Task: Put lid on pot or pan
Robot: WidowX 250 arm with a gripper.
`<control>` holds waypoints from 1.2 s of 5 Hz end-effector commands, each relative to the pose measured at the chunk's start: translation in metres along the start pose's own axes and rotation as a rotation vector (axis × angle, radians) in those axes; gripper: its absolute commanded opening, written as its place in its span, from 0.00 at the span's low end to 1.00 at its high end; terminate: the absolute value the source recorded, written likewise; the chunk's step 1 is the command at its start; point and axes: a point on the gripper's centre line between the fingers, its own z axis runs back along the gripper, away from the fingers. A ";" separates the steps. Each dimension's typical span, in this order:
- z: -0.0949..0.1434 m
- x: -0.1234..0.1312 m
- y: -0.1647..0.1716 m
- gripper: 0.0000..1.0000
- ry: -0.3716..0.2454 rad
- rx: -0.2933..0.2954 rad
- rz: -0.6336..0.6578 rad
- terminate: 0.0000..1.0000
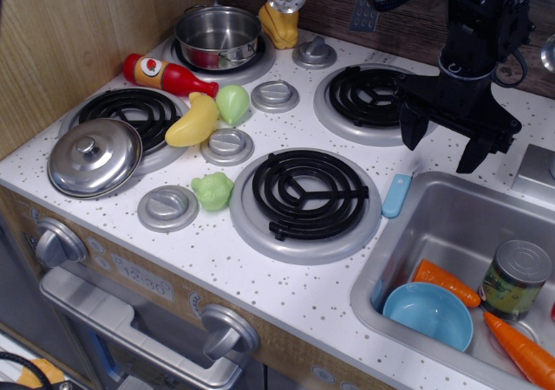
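The shiny domed steel lid [94,157] with a small centre knob lies on the front-left burner, overhanging its near edge. The small steel pot [218,36] stands open and empty on the back-left burner. My black gripper [442,147] hangs at the right, above the edge of the back-right burner [368,100] and the sink's far rim. Its two fingers are spread apart and hold nothing. It is far from both lid and pot.
A red ketchup bottle [166,74], a banana [194,121], a green pear [231,104] and a green toy [213,191] lie between the burners, among grey dials. The sink [434,208] holds a blue bowl [429,315], carrots and a tin can [513,278]. A wooden wall stands at the left.
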 end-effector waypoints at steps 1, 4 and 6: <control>0.000 0.000 0.000 1.00 0.000 0.000 0.000 0.00; 0.098 -0.043 0.105 1.00 0.070 0.310 -0.001 0.00; 0.100 -0.107 0.197 1.00 0.021 0.399 -0.007 0.00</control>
